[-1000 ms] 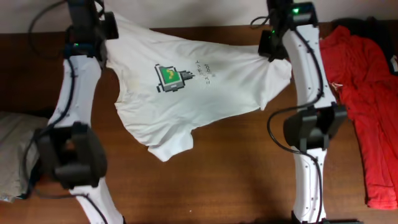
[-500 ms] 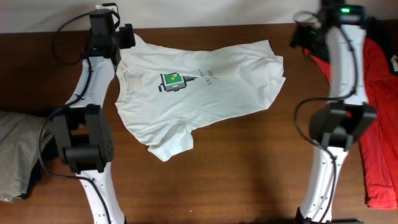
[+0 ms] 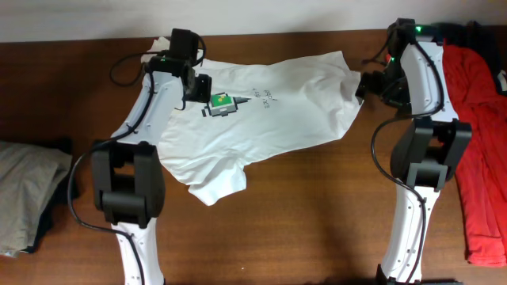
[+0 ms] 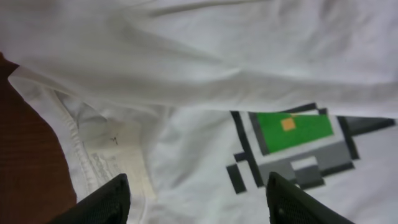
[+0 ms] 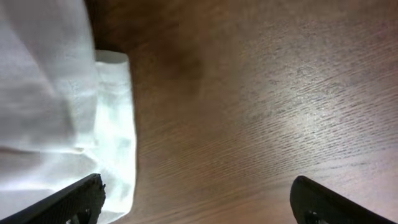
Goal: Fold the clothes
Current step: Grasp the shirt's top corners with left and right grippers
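The white T-shirt [image 3: 269,127] lies spread on the brown table, with its green-and-dark print [image 3: 222,104] near the collar. My left gripper [image 3: 200,89] hovers open over the chest. In the left wrist view the left gripper [image 4: 202,205] spans white fabric between the collar [image 4: 93,155] and the print [image 4: 292,143], holding nothing. My right gripper [image 3: 368,85] is at the shirt's right edge. In the right wrist view the right gripper [image 5: 202,208] stands wide open above bare wood, and the shirt's hem [image 5: 115,124] lies beside its left finger.
A red garment [image 3: 475,119] lies at the table's right end, close to the right arm. A beige-grey folded garment [image 3: 24,182] sits at the left edge. Bare wood [image 3: 309,214] shows in front of the shirt. The table's far edge meets the wall just behind the shirt.
Both grippers let go of the shirt's far corners and opened. The left arm moved right over the chest; the right arm swung out, then back to the shirt's right edge.
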{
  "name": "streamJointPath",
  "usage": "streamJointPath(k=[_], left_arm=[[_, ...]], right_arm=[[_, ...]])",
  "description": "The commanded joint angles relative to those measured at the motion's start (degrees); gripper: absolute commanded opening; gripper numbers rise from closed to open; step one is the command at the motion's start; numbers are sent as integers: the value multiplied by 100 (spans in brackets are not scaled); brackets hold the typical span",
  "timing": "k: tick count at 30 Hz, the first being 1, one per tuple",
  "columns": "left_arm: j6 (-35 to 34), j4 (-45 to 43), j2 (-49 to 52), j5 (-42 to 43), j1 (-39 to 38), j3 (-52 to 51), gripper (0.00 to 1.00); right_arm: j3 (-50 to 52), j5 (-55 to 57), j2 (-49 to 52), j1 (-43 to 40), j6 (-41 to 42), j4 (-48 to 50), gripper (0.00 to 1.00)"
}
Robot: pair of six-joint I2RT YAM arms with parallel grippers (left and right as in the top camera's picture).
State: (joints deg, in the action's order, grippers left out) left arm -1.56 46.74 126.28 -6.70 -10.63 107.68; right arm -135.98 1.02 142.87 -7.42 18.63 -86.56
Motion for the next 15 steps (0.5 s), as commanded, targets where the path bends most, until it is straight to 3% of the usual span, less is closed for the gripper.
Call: streamJointPath(k=[1, 5, 8, 9, 11, 15], left_arm=[[-168, 94, -649, -122, 17, -94, 70], [-166, 306, -1165, -129, -151, -157, 70], [-166, 664, -1342, -170, -315, -205, 70], [-170, 776, -1342, -168, -337, -400, 69], [-243, 774, -1355, -166, -337, -914, 69], [-319, 562, -1493, -168, -337, -1493, 69]], right_arm=[[284, 560, -549, 151, 70, 39, 99], [1473, 901, -2039, 780, -127, 605, 99], [3530, 1314, -3373, 1261, -136, 1757, 99], [4647, 1252, -3742, 1147, 13, 2417, 99], [5700, 398, -3797, 584, -39, 3171, 99], [6236, -417, -3545, -208, -365, 4297, 99]])
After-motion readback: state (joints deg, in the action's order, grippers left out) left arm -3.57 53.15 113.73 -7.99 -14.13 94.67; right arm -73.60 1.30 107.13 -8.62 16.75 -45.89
